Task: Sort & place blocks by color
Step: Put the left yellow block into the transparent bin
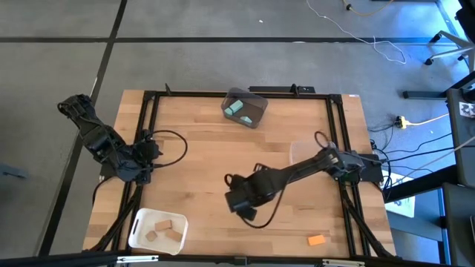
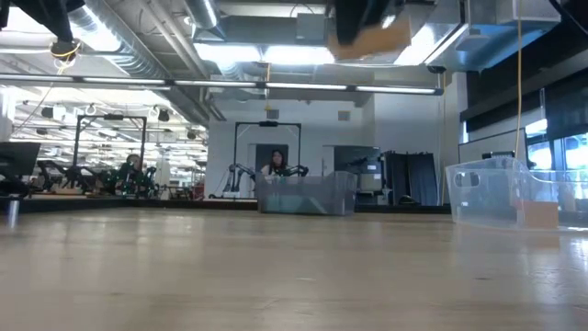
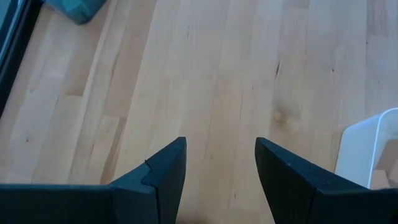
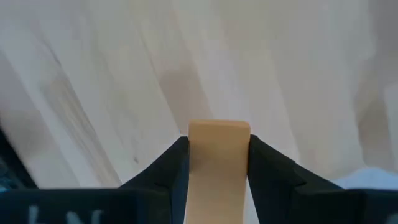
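Light wooden table (image 1: 208,159): carries all items below.

Right arm: reaches from the right edge toward table centre. Right gripper (image 4: 219,163), raised over the middle, clamps a pale tan wooden block (image 4: 217,163) between its fingers.

Left arm: folded at the left edge. Left gripper (image 3: 221,171) empty, fingers spread apart over bare wood.

White plastic bin (image 1: 138,227), near left corner: holds several pale tan blocks (image 1: 166,230).

Dark grey bin (image 1: 255,118), far centre: holds teal-green blocks (image 1: 237,110).

Clear plastic bin (image 2: 478,198), right side; contents unclear.

Small orange block (image 1: 317,239): lies loose on the table, near right.
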`<state>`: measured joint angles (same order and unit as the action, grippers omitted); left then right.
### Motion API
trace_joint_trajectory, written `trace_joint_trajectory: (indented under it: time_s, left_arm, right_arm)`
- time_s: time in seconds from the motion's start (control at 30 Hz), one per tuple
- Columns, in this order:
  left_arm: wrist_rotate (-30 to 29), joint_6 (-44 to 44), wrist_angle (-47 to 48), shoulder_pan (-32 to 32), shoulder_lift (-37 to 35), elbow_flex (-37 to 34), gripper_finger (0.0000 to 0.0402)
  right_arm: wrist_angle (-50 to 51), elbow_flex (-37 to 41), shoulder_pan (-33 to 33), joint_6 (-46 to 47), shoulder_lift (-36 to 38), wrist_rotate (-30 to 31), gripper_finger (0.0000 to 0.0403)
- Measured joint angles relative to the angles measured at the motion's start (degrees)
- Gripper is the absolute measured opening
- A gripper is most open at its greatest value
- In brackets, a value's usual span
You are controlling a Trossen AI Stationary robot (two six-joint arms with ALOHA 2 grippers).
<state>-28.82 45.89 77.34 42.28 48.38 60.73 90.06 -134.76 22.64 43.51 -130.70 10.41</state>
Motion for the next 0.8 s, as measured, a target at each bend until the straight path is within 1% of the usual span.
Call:
trace_joint_trajectory:
  time_s: [0.27, 0.53, 0.67, 0.8]
  left_arm:
    - [0.0, 0.0, -0.3, 0.0, 0.0, 0.0, 0.0183]
    - [0.0, 0.0, -0.3, 0.0, 0.0, 0.0, 0.0183]
    - [0.0, 0.0, -0.3, 0.0, 0.0, 0.0, 0.0183]
    - [0.0, 0.0, -0.3, 0.0, 0.0, 0.0, 0.0183]
  right_arm:
    - [0.0, 0.2, -0.7, 1.1, 6.4, 7.7, 0.0127]
    - [0.0, 1.5, -1.7, -1.4, 9.6, 11.4, 0.0127]
    - [-0.1, 6.3, -2.7, -1.5, 12.3, 11.7, 0.0127]
    - [-0.1, 16.3, -3.6, 1.6, 17.4, 11.5, 0.0127]
